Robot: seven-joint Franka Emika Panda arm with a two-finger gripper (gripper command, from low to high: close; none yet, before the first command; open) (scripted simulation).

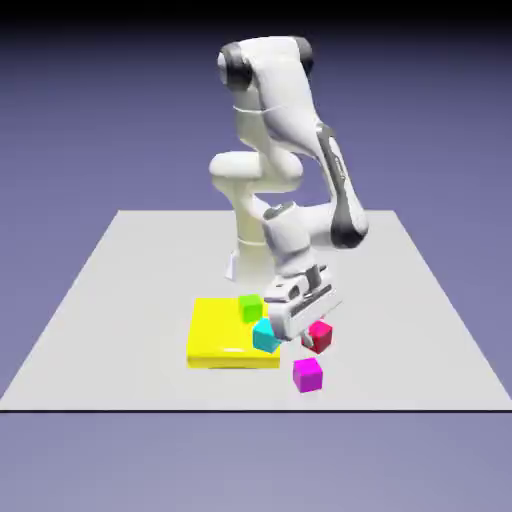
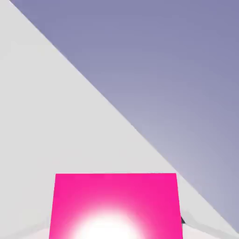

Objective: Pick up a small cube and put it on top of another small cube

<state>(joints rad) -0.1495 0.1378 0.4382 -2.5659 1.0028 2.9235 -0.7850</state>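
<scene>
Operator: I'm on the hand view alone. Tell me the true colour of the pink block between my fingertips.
Observer: From the exterior view, that cube looks crimson; a separate magenta cube lies nearer that camera.

Operator: Name whatever sits to the exterior view's left of the gripper.

Observer: A broad yellow slab, with a green cube on top.

Operator: Report any other cube.

Observer: A cyan one, between the green and magenta cubes in the picture.
</scene>
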